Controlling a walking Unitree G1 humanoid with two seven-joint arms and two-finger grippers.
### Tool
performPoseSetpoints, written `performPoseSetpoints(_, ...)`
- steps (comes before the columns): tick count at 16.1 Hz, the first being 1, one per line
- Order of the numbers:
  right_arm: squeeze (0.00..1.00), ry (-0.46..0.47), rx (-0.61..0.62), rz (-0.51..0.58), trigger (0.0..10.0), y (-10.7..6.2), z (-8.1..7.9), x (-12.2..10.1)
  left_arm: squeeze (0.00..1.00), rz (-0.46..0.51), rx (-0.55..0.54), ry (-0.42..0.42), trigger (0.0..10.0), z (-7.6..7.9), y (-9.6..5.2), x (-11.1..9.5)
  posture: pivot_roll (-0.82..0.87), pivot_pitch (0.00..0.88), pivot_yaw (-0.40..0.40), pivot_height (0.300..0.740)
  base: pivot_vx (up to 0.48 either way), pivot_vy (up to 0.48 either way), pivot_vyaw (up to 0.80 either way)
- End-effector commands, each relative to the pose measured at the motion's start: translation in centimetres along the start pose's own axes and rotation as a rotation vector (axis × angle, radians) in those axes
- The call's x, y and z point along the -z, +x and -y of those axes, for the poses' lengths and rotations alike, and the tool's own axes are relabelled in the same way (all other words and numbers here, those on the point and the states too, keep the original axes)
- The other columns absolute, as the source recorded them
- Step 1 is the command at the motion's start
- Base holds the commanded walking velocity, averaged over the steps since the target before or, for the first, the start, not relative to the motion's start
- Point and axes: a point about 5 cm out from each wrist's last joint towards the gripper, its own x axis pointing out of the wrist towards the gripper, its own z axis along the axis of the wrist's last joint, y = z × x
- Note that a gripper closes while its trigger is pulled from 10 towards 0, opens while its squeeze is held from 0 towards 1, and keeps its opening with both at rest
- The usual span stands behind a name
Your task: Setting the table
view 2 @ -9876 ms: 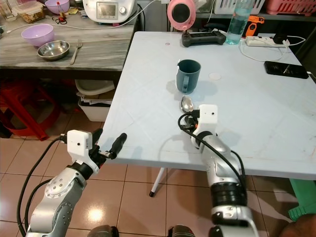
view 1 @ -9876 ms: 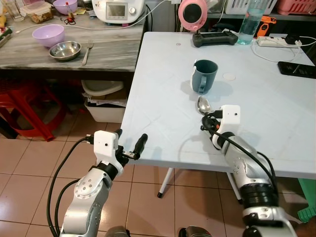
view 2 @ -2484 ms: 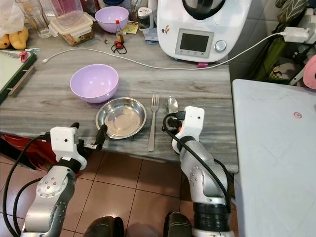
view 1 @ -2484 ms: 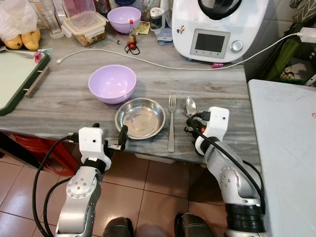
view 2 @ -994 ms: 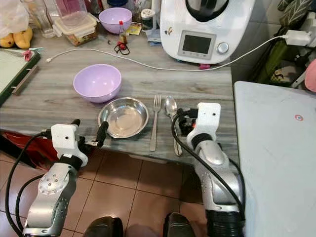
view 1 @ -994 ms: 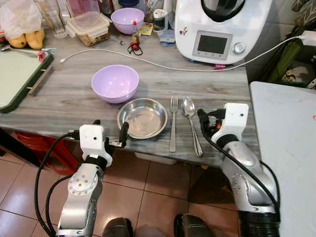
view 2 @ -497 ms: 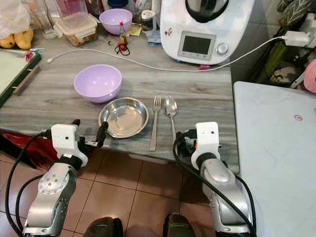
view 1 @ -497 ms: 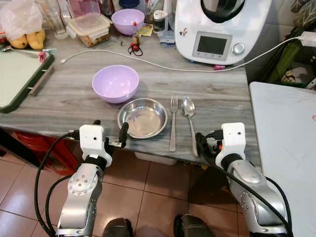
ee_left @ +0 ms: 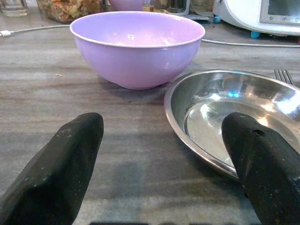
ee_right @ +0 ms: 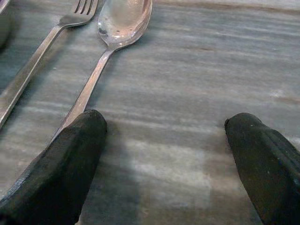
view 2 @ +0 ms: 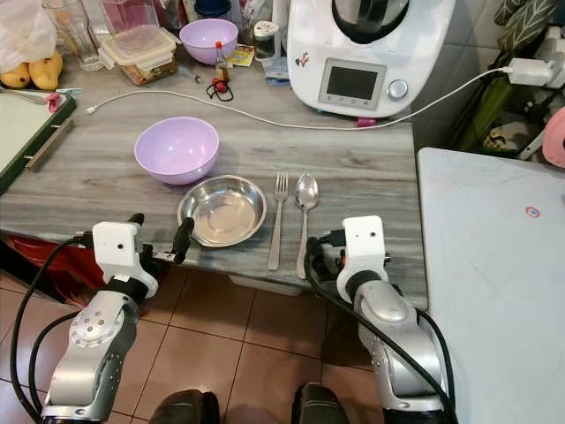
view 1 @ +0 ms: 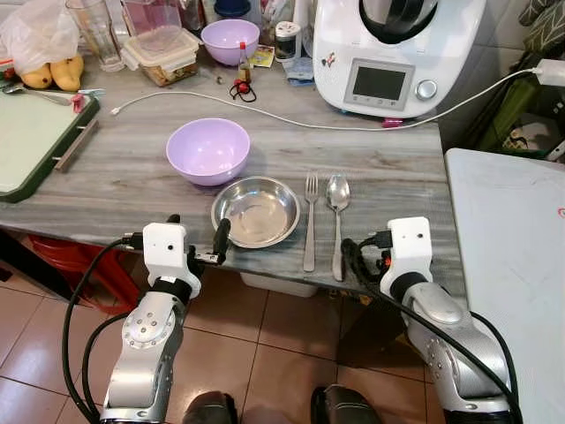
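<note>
On the grey wooden counter [view 1: 124, 185] lie a purple bowl [view 1: 207, 150], a steel dish [view 1: 255, 210], a fork [view 1: 308, 221] and a spoon [view 1: 337, 212], side by side. My right gripper [ee_right: 166, 159] hovers open at the counter's front edge, just right of the spoon's handle [ee_right: 89, 89], holding nothing. One black finger [view 1: 351, 261] sits beside the handle's end. My left gripper [ee_left: 159, 159] is open at the front edge, in front of the bowl [ee_left: 137, 47] and left of the dish [ee_left: 234, 117], touching neither.
A white kitchen machine [view 1: 397, 44] with its cable [view 1: 265, 110] stands at the back. A green tray [view 1: 35, 141] lies at the left, with jars and a small purple bowl [view 1: 229, 37] behind. The white table [view 1: 512, 256] adjoins on the right.
The spoon came from the white table in my right gripper and now lies free beside the fork. The right gripper has drawn back to the counter's edge; the spoon's handle has straightened.
</note>
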Motion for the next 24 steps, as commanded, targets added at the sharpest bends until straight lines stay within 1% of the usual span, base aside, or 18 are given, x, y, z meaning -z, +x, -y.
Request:
performPoseSetpoints(1, 0.68, 0.006, -0.027, -0.025, 10.0, 0.1, -0.5, 0.3, 0.00, -0.006, 0.005, 0.001, 10.0, 0.0, -0.1, 0.1, -0.01, 0.091, 0.019, 0.740, 0.000, 0.000, 0.00)
performPoseSetpoints(2, 0.62, 0.008, -0.024, -0.024, 10.0, 0.1, -0.4, 0.2, 0.00, -0.006, 0.005, 0.001, 10.0, 0.0, -0.1, 0.1, -0.01, 0.093, 0.020, 0.740, 0.000, 0.000, 0.00)
performPoseSetpoints(5, 0.61, -0.008, -0.016, 0.007, 10.0, 0.0, -0.4, -0.3, 0.00, -0.005, 0.006, -0.003, 10.0, 0.0, -0.1, 0.2, -0.01, 0.090, 0.022, 0.740, 0.000, 0.000, 0.00)
performPoseSetpoints(6, 0.61, -0.028, -0.001, 0.036, 10.0, -0.2, -0.2, -0.6, 0.00, -0.005, 0.003, -0.009, 10.0, -0.1, -0.1, 0.1, -0.01, 0.088, 0.022, 0.740, 0.000, 0.000, 0.00)
performPoseSetpoints(8, 0.60, -0.067, 0.032, 0.124, 10.0, -0.9, 0.3, -1.5, 0.00, -0.030, -0.041, -0.026, 10.0, -0.5, -0.3, 0.2, -0.01, 0.083, 0.022, 0.740, 0.000, 0.000, 0.00)
performPoseSetpoints(9, 0.54, -0.065, 0.041, 0.155, 10.0, -1.3, 0.4, -1.6, 0.00, -0.039, -0.054, -0.024, 10.0, -0.5, -0.5, 0.3, 0.00, 0.079, 0.021, 0.740, 0.000, 0.000, 0.00)
performPoseSetpoints(10, 0.20, -0.073, 0.067, 0.201, 10.0, -1.7, 0.7, -1.7, 0.00, -0.047, -0.053, -0.027, 10.0, -0.7, -0.7, 0.5, 0.00, 0.073, 0.021, 0.740, 0.000, 0.000, 0.00)
performPoseSetpoints(11, 0.00, -0.083, 0.066, 0.246, 10.0, -2.1, 0.8, -1.8, 0.00, -0.054, -0.058, -0.032, 10.0, -0.8, -0.9, 0.7, 0.00, 0.064, 0.020, 0.740, 0.000, 0.000, 0.00)
performPoseSetpoints(12, 0.00, -0.094, 0.082, 0.286, 10.0, -2.4, 0.9, -1.9, 0.00, -0.059, -0.063, -0.035, 10.0, -1.0, -1.0, 0.8, 0.00, 0.057, 0.022, 0.740, 0.000, 0.000, 0.00)
performPoseSetpoints(13, 0.00, -0.073, 0.095, 0.322, 10.0, -2.6, 1.1, -2.0, 0.00, -0.060, -0.063, -0.034, 10.0, -1.0, -1.1, 0.9, 0.00, 0.051, 0.022, 0.740, 0.000, 0.000, 0.00)
performPoseSetpoints(14, 0.00, -0.099, 0.110, 0.353, 10.0, -2.7, 1.2, -1.9, 0.00, -0.060, -0.063, -0.034, 10.0, -1.1, -1.1, 0.9, 0.00, 0.036, 0.024, 0.740, 0.000, 0.000, 0.00)
performPoseSetpoints(15, 0.00, -0.106, 0.121, 0.389, 10.0, -2.6, 1.2, -1.8, 0.00, -0.052, -0.066, -0.033, 10.0, -1.2, -0.9, 0.7, 0.00, 0.018, 0.025, 0.740, 0.000, 0.000, 0.00)
performPoseSetpoints(16, 0.00, -0.106, 0.128, 0.402, 10.0, -2.5, 1.2, -1.6, 0.00, -0.042, -0.070, -0.032, 10.0, -1.3, -0.6, 0.4, 0.01, 0.007, 0.026, 0.740, -0.289, 0.000, 0.00)
performPoseSetpoints(17, 0.00, -0.091, 0.126, 0.394, 10.0, -2.2, 1.1, -1.4, 0.00, -0.032, -0.072, -0.033, 10.0, -1.4, -0.3, 0.2, 0.01, 0.003, 0.025, 0.740, -0.292, 0.000, 0.00)
performPoseSetpoints(19, 0.00, -0.093, 0.134, 0.404, 10.0, -1.9, 1.0, -1.4, 0.00, -0.024, -0.072, -0.032, 10.0, -1.5, -0.1, 0.0, 0.01, 0.000, 0.027, 0.740, -0.315, 0.000, 0.00)
performPoseSetpoints(22, 0.00, -0.060, 0.218, 0.378, 10.0, -1.2, 1.6, -0.8, 0.00, -0.042, -0.058, -0.034, 10.0, -1.3, -0.4, 0.4, 0.00, 0.000, 0.033, 0.740, -0.314, 0.000, 0.00)
performPoseSetpoints(24, 0.00, -0.026, 0.207, 0.381, 10.0, -0.8, 1.6, -0.4, 0.00, -0.060, -0.051, -0.035, 10.0, -1.2, -0.6, 1.0, -0.01, 0.000, 0.034, 0.740, -0.311, 0.000, 0.00)
